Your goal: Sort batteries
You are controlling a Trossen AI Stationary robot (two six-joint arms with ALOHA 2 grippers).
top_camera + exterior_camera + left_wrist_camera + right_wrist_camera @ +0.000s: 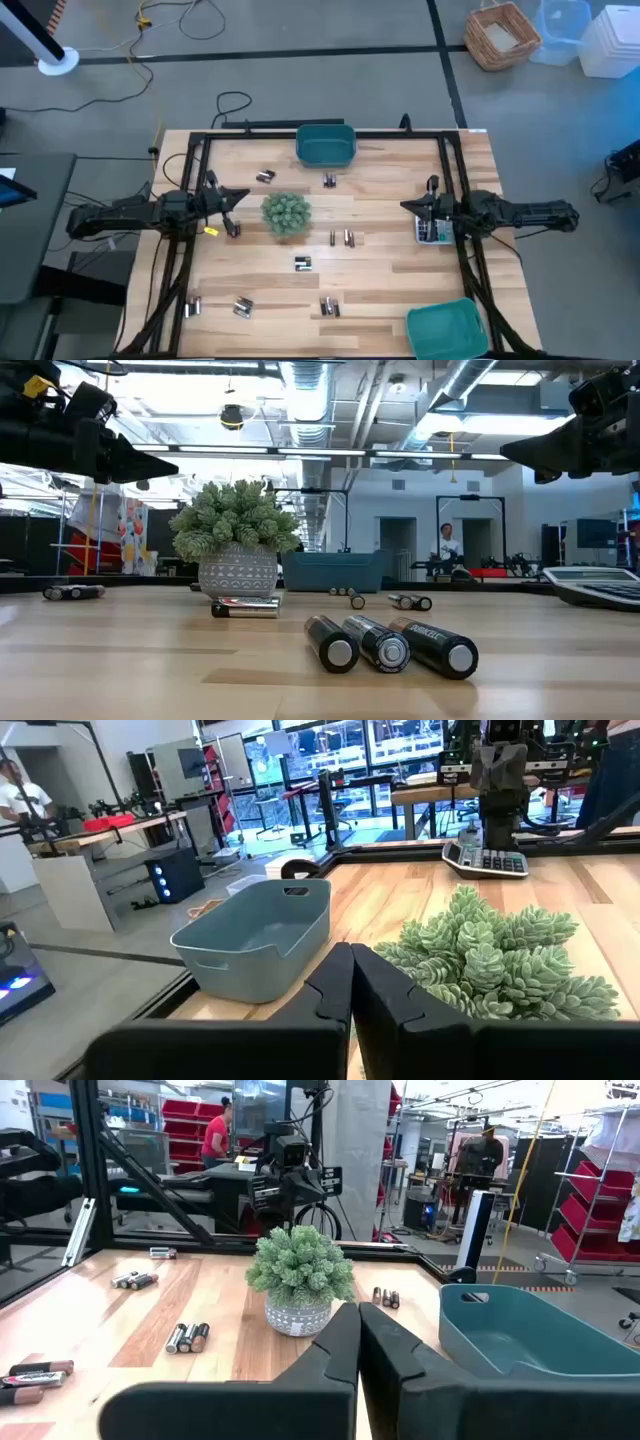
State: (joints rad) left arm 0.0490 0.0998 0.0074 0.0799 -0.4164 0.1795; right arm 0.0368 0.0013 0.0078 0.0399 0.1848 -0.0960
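Small grey and black batteries lie scattered over the wooden table: one group point(341, 238) at the middle, one point(303, 263) just in front of it, others point(265, 176) toward the back. Three black cells point(390, 643) lie closest in the low view. More batteries point(187, 1337) show in the right wrist view. My left gripper point(240, 194) hovers shut and empty at the table's left, beside the plant. At the right side my right gripper point(405, 206) is also shut, holding nothing. Each wrist view shows its fingers point(350, 980) point(358, 1330) pressed together.
A teal bin point(326, 145) stands at the back centre, another point(447, 330) at the front right corner. A potted green plant point(286, 214) sits left of centre. A grey calculator point(430, 230) lies under the right arm, a yellow tag point(211, 231) near the left gripper.
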